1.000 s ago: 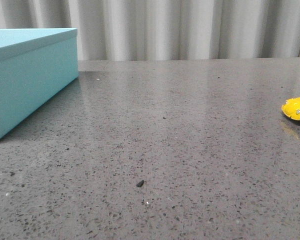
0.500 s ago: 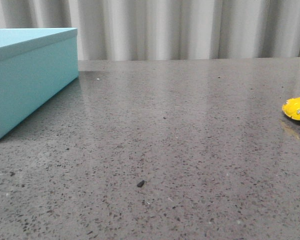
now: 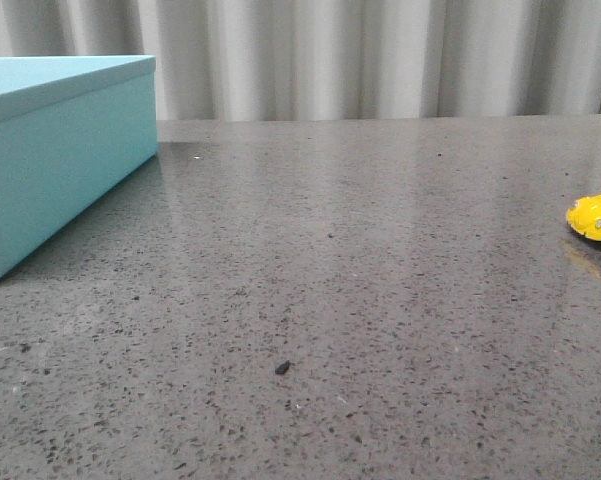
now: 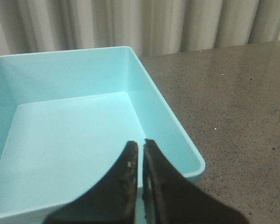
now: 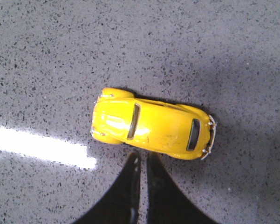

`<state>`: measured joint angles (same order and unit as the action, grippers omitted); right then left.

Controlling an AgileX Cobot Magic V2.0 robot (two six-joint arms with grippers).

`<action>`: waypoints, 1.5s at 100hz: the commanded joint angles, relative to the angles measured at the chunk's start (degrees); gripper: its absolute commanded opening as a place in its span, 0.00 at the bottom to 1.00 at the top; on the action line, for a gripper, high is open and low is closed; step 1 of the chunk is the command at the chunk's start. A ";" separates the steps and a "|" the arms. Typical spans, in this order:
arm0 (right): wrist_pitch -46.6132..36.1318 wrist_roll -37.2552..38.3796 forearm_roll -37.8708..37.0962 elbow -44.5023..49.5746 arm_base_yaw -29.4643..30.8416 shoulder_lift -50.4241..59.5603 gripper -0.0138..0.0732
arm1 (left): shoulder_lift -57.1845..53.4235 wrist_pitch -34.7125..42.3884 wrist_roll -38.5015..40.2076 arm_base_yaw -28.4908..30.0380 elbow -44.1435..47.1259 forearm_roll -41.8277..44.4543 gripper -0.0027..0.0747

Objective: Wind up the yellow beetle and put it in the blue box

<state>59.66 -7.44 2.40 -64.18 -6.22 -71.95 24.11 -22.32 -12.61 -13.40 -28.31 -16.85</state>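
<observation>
The yellow beetle (image 3: 597,217) stands on the table at the far right, partly cut by the frame edge. In the right wrist view the beetle (image 5: 151,123) is seen from above, on its wheels, lying crosswise just beyond my right gripper (image 5: 143,156), which is shut and empty above the table. The blue box (image 3: 50,150) stands at the far left. In the left wrist view the box (image 4: 167,112) is open, with nothing inside; no lid shows. My left gripper (image 4: 140,143) hangs shut and empty over the box's near wall. Neither gripper shows in the front view.
The grey speckled tabletop (image 3: 330,290) spreads between box and car. A small dark speck (image 3: 281,368) lies near the front middle. A pale pleated curtain (image 3: 380,55) closes off the back. A bright light reflection (image 5: 42,147) lies on the table beside the car.
</observation>
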 commanded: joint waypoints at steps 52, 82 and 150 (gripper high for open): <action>-3.94 0.05 0.41 -2.05 1.54 -5.10 0.10 | 0.66 4.48 -0.14 -0.43 5.29 -2.47 0.01; -4.65 0.05 0.41 -2.05 1.54 -7.25 0.10 | 0.66 5.51 -0.14 -0.43 5.29 -3.44 0.01; -4.64 0.05 0.41 -2.05 1.54 -11.64 0.10 | 0.66 5.77 -0.14 -0.43 5.29 -3.44 0.01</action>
<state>56.82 -7.33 2.84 -65.40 -5.17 -83.60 24.11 -20.71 -12.61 -13.40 -21.39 -19.21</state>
